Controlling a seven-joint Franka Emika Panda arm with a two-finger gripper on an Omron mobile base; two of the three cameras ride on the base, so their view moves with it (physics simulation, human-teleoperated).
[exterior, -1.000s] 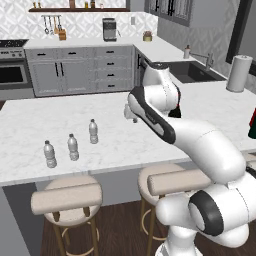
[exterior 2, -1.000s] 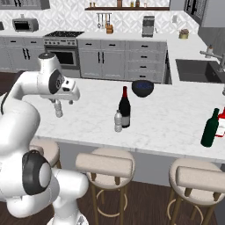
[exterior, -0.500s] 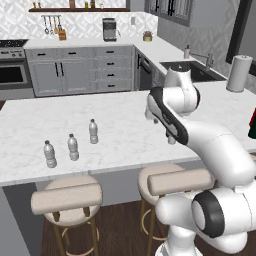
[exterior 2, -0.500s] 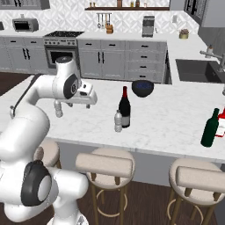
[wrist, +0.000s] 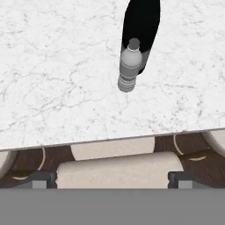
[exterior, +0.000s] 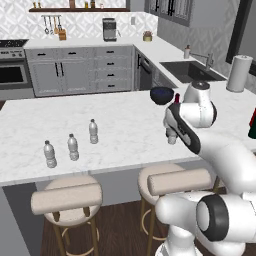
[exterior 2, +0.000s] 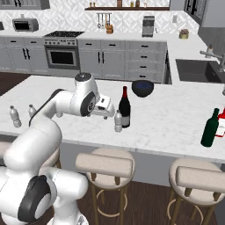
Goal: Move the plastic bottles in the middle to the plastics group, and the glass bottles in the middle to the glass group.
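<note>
My open pincer (exterior 2: 110, 115) hovers beside the middle plastic bottle (exterior 2: 117, 121) and red-necked black glass bottle (exterior 2: 125, 108), near the tabletop (wrist: 52, 66) edge; the left base view adds the plastics group (exterior: 73, 147) far left.

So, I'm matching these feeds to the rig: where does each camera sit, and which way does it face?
Left base view: behind the arm's left, facing the island counter; arm rises lower right, beside three plastic bottles.
Right base view: behind the right; arm lower left, open gripper near the middle plastic bottle and red-necked black glass bottle.
Hand view: looks down on that pair.
All share the middle bottle.
</note>
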